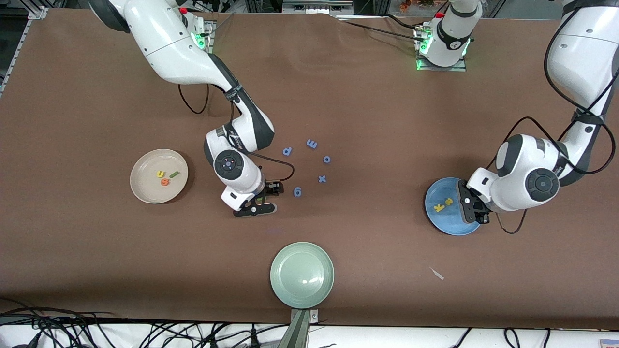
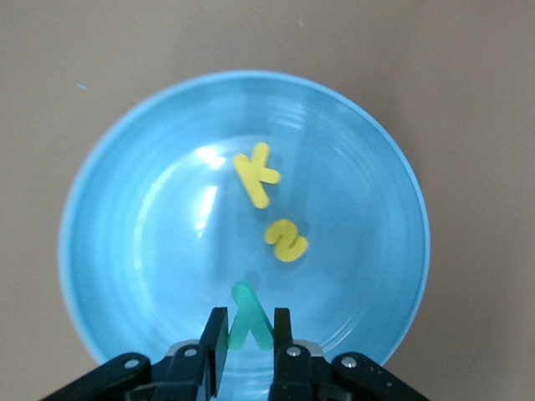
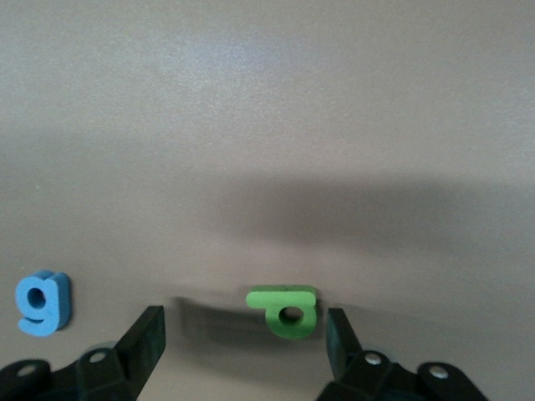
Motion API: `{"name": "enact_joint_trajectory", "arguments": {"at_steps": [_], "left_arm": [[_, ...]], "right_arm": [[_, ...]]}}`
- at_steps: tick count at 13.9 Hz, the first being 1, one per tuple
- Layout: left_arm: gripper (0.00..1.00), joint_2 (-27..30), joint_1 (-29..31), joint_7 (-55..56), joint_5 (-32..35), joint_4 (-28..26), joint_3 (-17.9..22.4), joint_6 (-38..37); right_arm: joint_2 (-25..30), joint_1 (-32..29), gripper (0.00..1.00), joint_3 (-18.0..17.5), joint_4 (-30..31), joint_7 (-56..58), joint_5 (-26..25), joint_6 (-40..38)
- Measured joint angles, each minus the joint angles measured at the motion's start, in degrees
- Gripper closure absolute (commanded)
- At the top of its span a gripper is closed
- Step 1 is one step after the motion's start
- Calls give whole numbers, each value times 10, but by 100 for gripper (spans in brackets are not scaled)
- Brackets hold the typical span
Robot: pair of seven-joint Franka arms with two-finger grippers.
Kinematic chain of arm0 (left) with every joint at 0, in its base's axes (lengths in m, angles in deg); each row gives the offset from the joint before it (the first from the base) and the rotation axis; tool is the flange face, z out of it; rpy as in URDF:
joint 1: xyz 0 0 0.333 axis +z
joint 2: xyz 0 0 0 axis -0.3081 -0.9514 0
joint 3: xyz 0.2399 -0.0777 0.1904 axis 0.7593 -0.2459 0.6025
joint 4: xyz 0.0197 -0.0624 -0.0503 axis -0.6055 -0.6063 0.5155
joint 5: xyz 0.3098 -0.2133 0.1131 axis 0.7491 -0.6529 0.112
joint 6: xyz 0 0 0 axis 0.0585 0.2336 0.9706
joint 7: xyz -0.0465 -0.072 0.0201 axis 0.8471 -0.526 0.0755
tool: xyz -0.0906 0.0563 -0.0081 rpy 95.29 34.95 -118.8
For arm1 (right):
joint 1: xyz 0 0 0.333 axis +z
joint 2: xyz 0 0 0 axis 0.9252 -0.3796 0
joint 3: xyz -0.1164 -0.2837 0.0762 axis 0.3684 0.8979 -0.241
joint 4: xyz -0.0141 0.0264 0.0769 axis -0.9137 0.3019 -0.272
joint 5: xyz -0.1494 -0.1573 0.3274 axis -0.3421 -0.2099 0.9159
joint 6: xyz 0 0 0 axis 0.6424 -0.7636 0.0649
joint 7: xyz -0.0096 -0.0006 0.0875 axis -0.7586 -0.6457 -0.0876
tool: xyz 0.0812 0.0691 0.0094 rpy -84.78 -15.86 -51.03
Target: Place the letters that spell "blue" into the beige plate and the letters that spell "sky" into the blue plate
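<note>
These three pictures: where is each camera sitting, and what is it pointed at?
Front view: high across the table, facing both arms' bases; shows part of both arms, the beige plate, blue plate and a pale green plate.
Left wrist view: on the left arm's wrist, looking down into the blue plate; the left gripper, shut on the teal y, shows.
Right wrist view: on the right arm's wrist, facing the tabletop; the right gripper's open fingers flank the green b.
Shared: front and left wrist both show the yellow k.
</note>
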Motion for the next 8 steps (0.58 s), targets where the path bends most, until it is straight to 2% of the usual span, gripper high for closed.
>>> {"name": "enact_joint_trajectory", "arguments": {"at_steps": [1, 2, 4, 7, 8], "left_arm": [[19, 0, 4, 0, 0, -5, 0, 2], [0, 0, 7, 0, 0, -7, -1, 3], [0, 2, 13, -8, 0, -7, -10, 4], [0, 28, 19, -2, 0, 0, -38, -15], [0, 38, 20, 7, -4, 6, -42, -33]], "right_arm": [[0, -1, 19, 0, 0, 0, 0, 0], [-1, -1, 20, 0, 0, 0, 0, 0], [-3, -2, 26, 1, 0, 0, 0, 0], [-4, -2, 52, 1, 0, 0, -1, 3], [-4, -2, 58, 2, -1, 0, -1, 3]]}}
